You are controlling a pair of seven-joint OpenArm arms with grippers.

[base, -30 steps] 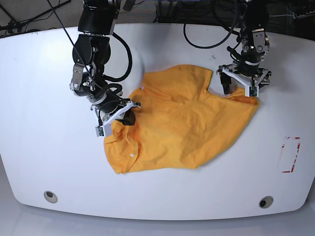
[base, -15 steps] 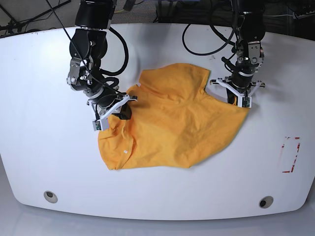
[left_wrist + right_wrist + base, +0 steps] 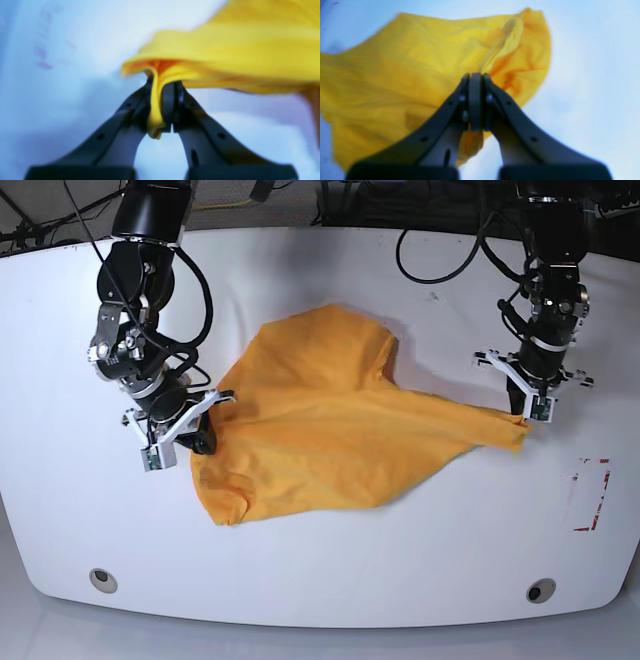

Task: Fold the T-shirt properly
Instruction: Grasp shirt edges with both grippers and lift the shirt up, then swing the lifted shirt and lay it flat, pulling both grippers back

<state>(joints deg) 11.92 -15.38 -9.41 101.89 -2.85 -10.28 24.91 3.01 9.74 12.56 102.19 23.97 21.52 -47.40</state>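
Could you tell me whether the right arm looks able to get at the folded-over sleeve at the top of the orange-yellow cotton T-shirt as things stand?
Probably not right away: the right gripper is shut on the orange-yellow cotton T-shirt at its edge, so it would have to let go first. Otherwise the bare white table leaves the way to the sleeve free.

White, rounded table (image 3: 320, 580) carrying an orange-yellow T-shirt (image 3: 330, 430), spread wrinkled across the middle and drawn to a point at the right. Red marked rectangle (image 3: 590, 493) on the right side. Two round holes (image 3: 102, 579) near the front edge.
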